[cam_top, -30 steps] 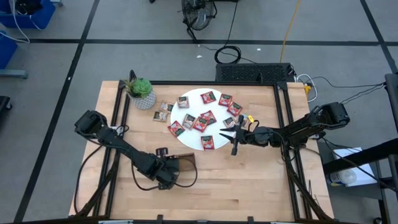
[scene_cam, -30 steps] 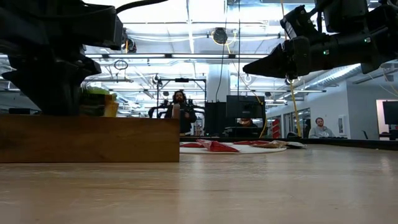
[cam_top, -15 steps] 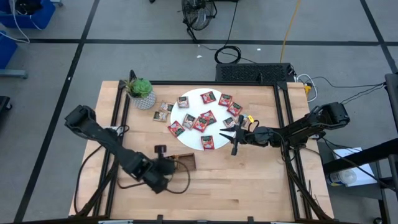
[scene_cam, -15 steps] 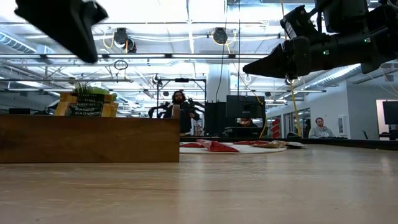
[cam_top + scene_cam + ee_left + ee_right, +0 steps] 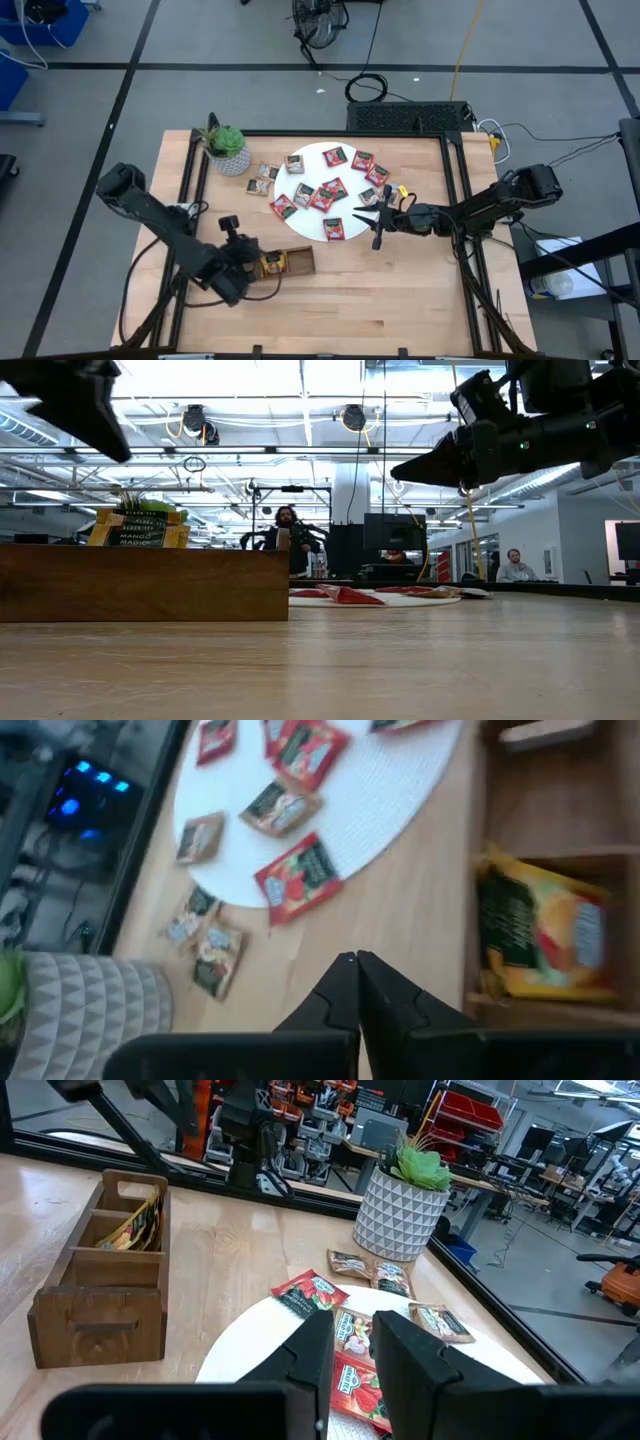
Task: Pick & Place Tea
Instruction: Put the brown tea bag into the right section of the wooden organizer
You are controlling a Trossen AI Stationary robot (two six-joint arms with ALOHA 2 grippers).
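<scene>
Wooden tray (image 5: 296,262) beside white disc (image 5: 300,222)

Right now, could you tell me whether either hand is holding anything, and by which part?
Nothing is held. The left hand is shut and empty near the wooden tray; the right hand hangs slightly open over the white disc, gripping no sachet.

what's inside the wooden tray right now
One yellow tea sachet stands in the wooden tray's middle compartment. The compartment beside it looks empty; the third is mostly hidden.
</scene>
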